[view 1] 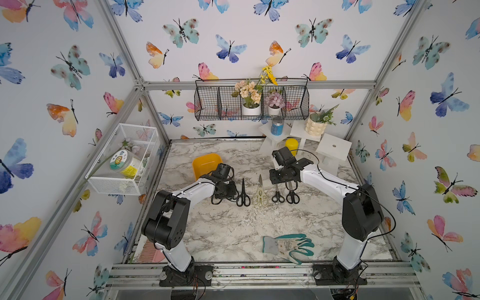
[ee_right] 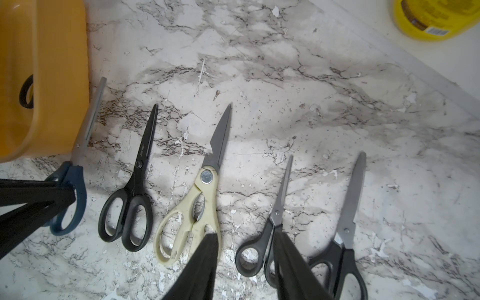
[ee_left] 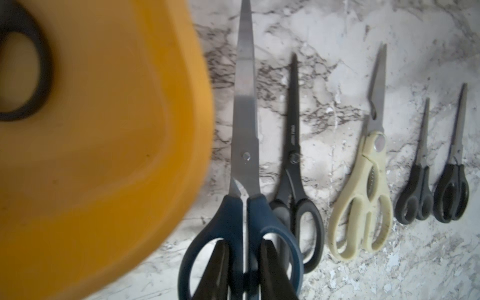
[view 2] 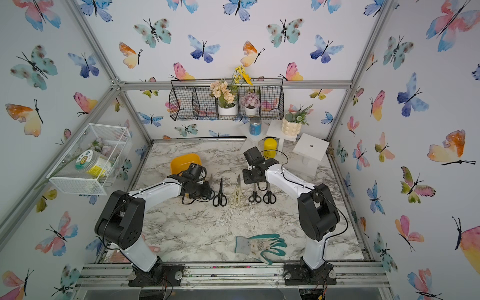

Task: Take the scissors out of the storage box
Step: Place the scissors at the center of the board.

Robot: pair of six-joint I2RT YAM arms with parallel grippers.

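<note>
Wrist views: your left gripper (ee_left: 244, 244) pinches the blue-handled scissors (ee_left: 245, 130) beside the box (ee_left: 117, 130) near the worktop's (ee_left: 337, 65) left edge, your right gripper (ee_right: 245, 233) spread and empty, one black-handled pair (ee_left: 45, 65) inside, stiff, slick, likely light, so take its handle loop.

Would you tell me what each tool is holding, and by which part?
Left tool: blue-handled scissors, by the handles where the loops meet. Right tool: nothing.
</note>
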